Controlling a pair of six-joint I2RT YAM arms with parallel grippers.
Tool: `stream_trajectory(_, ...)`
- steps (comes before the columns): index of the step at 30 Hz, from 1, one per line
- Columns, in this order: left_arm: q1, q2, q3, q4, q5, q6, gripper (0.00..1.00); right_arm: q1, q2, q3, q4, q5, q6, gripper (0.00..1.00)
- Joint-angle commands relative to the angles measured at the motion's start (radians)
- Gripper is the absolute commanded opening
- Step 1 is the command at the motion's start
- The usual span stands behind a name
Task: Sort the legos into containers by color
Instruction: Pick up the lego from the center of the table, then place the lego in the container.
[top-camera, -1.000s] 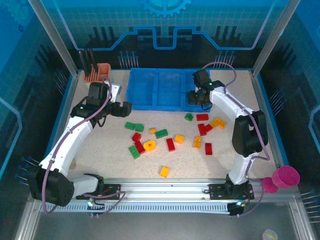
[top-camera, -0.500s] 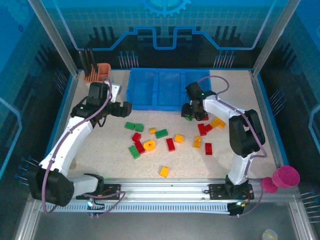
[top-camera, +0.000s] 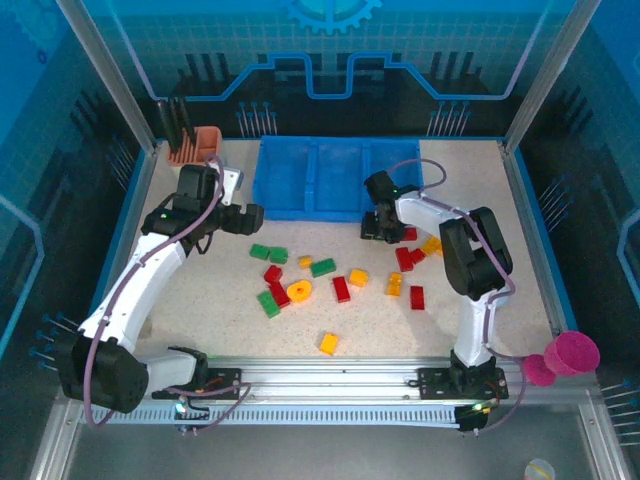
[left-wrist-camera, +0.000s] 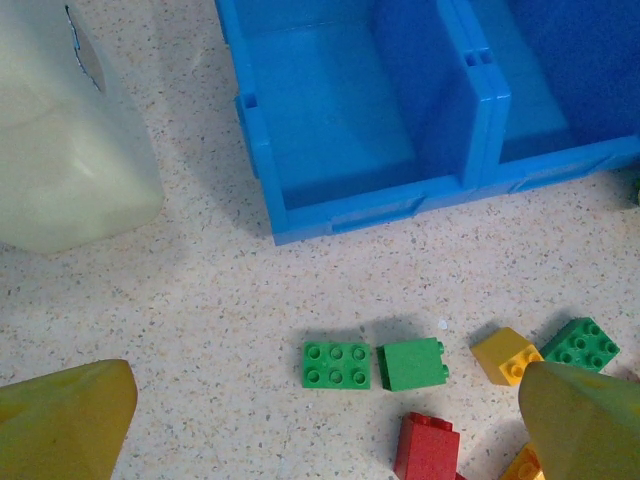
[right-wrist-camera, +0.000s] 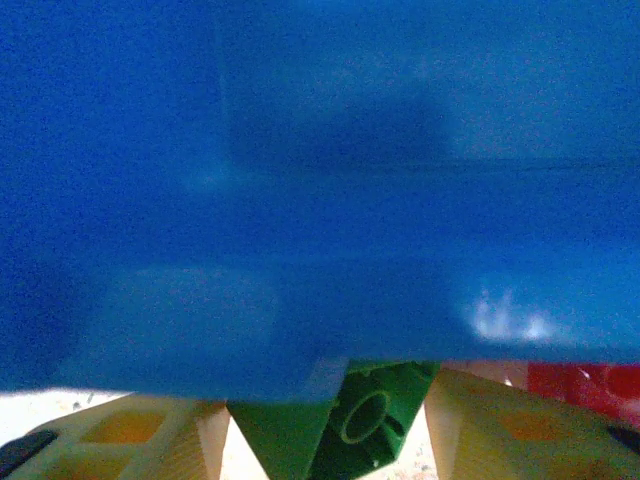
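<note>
Red, green and orange legos lie scattered mid-table, among them a yellow ring (top-camera: 299, 291) and a red brick (top-camera: 341, 289). The blue tray (top-camera: 310, 212) with three compartments stands at the back. My right gripper (top-camera: 378, 230) is low at the tray's front wall (right-wrist-camera: 320, 200), its jaws closed in against a tilted green brick (right-wrist-camera: 340, 425). My left gripper (top-camera: 250, 215) hovers open near the tray's left front corner (left-wrist-camera: 350, 215). In the left wrist view, two green bricks (left-wrist-camera: 338, 364) (left-wrist-camera: 412, 363) lie between the spread fingers of the left gripper (left-wrist-camera: 325, 400).
A beige holder with an orange cup (top-camera: 205, 142) stands at the back left, and its pale side (left-wrist-camera: 70, 150) is close to the left gripper. A pink cup (top-camera: 572, 352) sits off the table's right front. A lone orange brick (top-camera: 328, 343) lies nearest the arm bases.
My right gripper has left the tray's right compartment and come down to the green brick just in front of the tray. The left arm has stayed still.
</note>
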Motion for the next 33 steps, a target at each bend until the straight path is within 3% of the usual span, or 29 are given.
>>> stream_trajectory(1,-0.008,0.006,-0.013,0.016,-0.004,0.011,0.99,0.006,0.035,0.022,0.004,0.028,-0.015,0.53)
stream_trajectory(8,-0.008,0.022,-0.005,0.014,-0.004,0.011,0.99,0.000,0.044,0.032,-0.007,0.041,-0.055,0.36)
stream_trajectory(13,-0.008,0.029,-0.001,0.008,-0.009,0.014,0.99,0.007,-0.034,0.042,-0.074,0.051,-0.107,0.28)
stream_trajectory(22,-0.010,0.049,0.015,-0.008,-0.020,0.034,0.99,-0.011,-0.178,0.141,-0.170,0.116,-0.211,0.28)
stream_trajectory(33,-0.022,0.053,0.071,-0.023,0.006,0.010,0.99,-0.112,-0.002,0.357,-0.062,0.147,-0.280,0.29)
